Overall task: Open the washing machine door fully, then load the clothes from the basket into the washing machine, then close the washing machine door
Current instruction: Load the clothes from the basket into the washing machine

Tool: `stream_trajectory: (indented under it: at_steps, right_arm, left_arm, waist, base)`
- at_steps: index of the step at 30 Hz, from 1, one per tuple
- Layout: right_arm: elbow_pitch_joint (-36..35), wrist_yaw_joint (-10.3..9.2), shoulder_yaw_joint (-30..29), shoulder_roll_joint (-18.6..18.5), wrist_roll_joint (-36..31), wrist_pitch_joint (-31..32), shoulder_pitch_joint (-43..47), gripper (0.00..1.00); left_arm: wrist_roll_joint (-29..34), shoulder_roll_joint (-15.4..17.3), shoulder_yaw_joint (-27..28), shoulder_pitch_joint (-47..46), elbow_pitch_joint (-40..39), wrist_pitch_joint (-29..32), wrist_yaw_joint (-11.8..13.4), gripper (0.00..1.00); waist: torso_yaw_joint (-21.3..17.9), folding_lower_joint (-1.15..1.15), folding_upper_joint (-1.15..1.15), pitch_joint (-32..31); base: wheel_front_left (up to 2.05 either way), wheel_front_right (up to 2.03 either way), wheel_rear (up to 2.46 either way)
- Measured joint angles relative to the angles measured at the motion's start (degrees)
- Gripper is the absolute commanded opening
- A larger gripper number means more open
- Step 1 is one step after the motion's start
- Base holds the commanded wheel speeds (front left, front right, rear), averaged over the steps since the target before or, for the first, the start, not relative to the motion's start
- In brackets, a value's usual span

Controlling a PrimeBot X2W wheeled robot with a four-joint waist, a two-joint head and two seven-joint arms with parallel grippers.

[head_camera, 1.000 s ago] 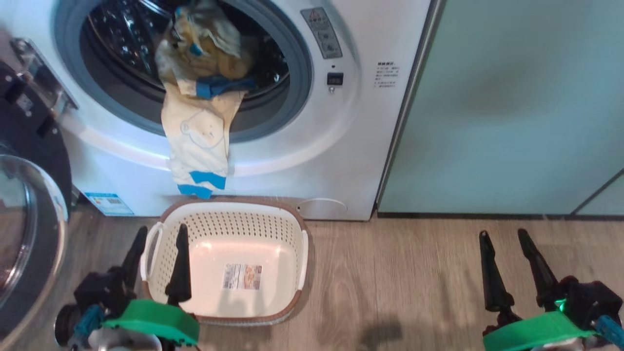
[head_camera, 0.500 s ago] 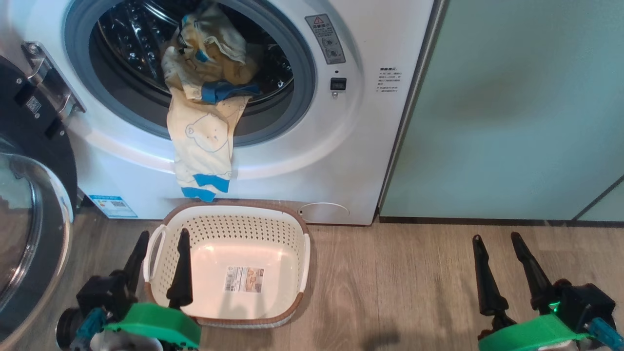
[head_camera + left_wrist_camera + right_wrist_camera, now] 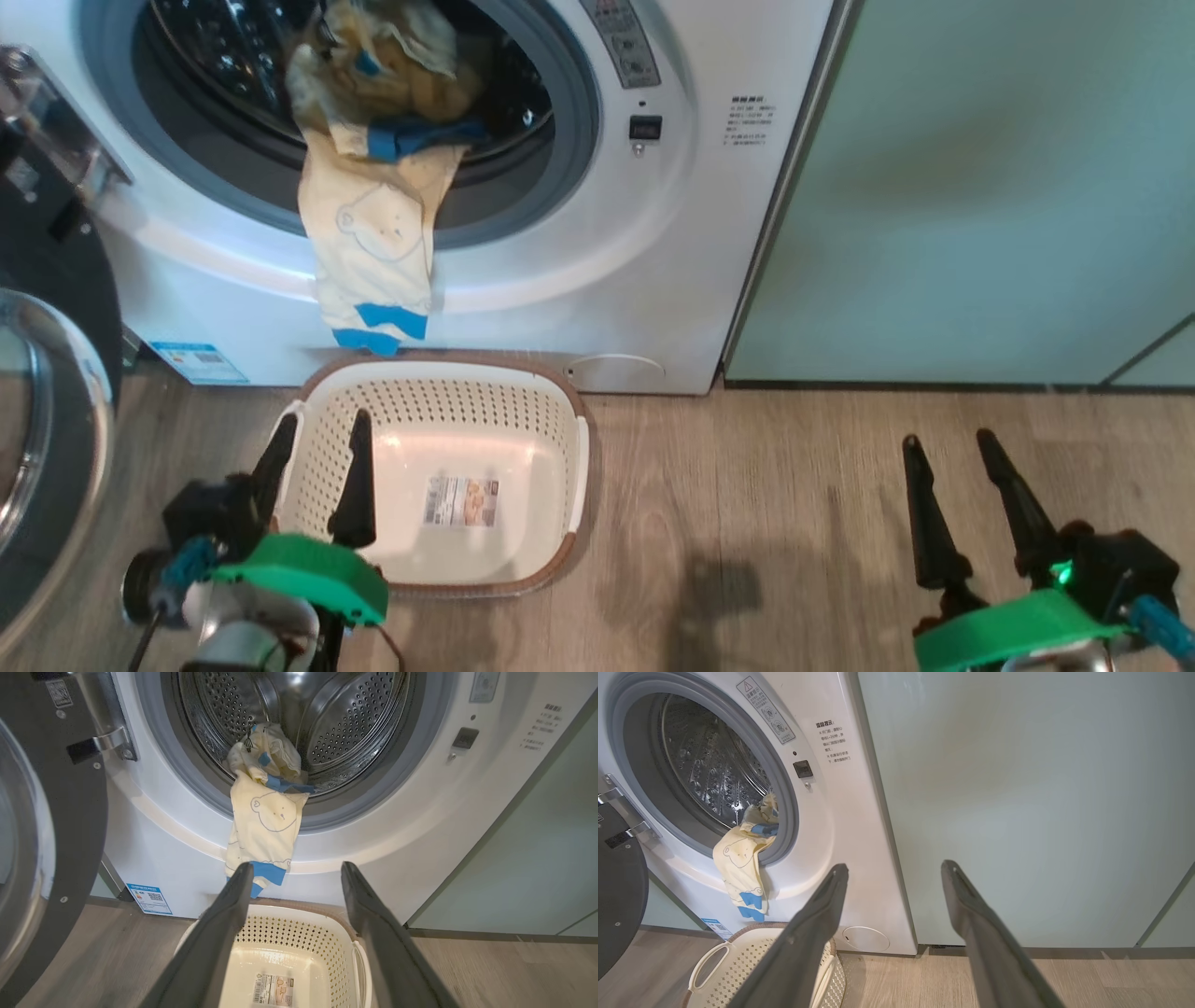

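The washing machine (image 3: 579, 243) (image 3: 420, 826) (image 3: 840, 826) stands with its door (image 3: 47, 373) (image 3: 42, 826) (image 3: 619, 891) swung wide to the left. Pale yellow clothes (image 3: 373, 187) (image 3: 264, 812) (image 3: 742, 863) with blue patches lie bunched in the drum mouth; one piece hangs over the gasket and down the front panel. Below it on the floor sits the cream basket (image 3: 560, 448) (image 3: 336, 952) (image 3: 738, 961), empty, its label showing. My left gripper (image 3: 322, 434) (image 3: 296, 870) is open at the basket's left rim. My right gripper (image 3: 943, 443) (image 3: 894, 868) is open over bare floor to the right.
Pale green cabinet doors (image 3: 980, 205) (image 3: 1017, 812) stand right of the washer. Wood-look floor (image 3: 794, 523) stretches between the basket and my right gripper. The open door's glass bowl bulges out at the far left.
The head camera has shifted a little, so the whole scene sits slightly lower and then higher. The clothes, basket and both grippers keep their places relative to each other.
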Motion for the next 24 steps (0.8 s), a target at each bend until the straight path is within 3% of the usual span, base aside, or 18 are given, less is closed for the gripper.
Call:
stream_trajectory:
  at_steps: [12, 24]
  right_arm:
    - [-1.5, 0.0, 0.1, 0.0, 0.6, 0.0, -4.6, 1.0]
    - [-3.2, 0.0, 1.0, 0.0, 3.3, 0.0, -10.6, 1.0]
  left_arm:
    - [-1.7, -0.6, -1.0, -13.4, 15.0, -0.1, -5.4, 1.0]
    - [-1.7, 0.2, -0.8, -31.3, 32.8, -0.1, -8.8, 1.0]
  waist:
    - [-1.5, 0.01, 0.0, 7.7]
    - [-5.1, 0.01, 0.0, 17.5]
  base:
    - [0.0, 0.0, 0.0]
    - [0.0, 0.0, 0.0]
